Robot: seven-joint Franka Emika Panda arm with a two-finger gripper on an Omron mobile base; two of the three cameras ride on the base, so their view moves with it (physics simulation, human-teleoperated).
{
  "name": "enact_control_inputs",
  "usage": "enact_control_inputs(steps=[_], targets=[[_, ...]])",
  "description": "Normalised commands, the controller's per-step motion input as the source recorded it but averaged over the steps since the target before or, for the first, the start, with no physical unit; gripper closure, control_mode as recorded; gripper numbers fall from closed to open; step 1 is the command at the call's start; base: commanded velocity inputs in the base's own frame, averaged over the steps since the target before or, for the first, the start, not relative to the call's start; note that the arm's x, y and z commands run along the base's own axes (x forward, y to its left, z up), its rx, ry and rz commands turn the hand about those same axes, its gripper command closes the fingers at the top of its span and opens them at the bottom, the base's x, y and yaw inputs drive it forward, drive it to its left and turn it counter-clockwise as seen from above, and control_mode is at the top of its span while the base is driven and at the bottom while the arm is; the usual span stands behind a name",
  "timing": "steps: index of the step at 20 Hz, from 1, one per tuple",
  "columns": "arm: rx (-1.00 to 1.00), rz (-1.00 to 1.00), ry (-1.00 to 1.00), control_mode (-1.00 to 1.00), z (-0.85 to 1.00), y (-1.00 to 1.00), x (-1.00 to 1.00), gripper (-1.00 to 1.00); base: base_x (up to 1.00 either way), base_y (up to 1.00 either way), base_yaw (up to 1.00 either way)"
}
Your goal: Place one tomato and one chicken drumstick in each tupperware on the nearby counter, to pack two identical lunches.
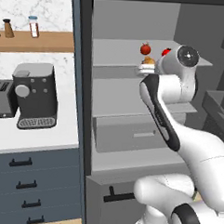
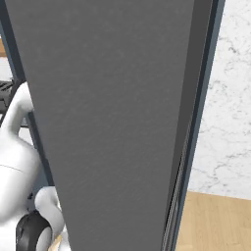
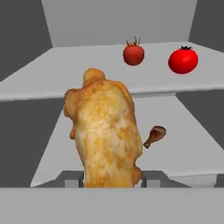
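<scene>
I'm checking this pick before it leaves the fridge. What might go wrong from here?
1. The pincer grips the big drumstick only at its lower end; it may tip or slip on withdrawal.
2. The two tomatoes sit loose on the upper shelf just past the drumstick; lifting could knock them rolling.
3. The open fridge door blocks the right base view.

Grey fridge shelf (image 3: 65, 74) bearing two tomatoes (image 3: 133, 54), lower shelf (image 3: 183, 153) holding a small drumstick (image 3: 155, 135)
</scene>
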Motion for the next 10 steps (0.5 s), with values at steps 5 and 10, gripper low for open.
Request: enact_control_inputs(steps=[5,10], targets=[[-0.13,0.11,0.00,-1.00,-0.37,0.01,-1.00,1.00,0.00,0.00,0.00],[-0.04,0.08,0.00,1.00,-0.35,0.00,-0.60,1.00,-0.40,0.02,0.07]])
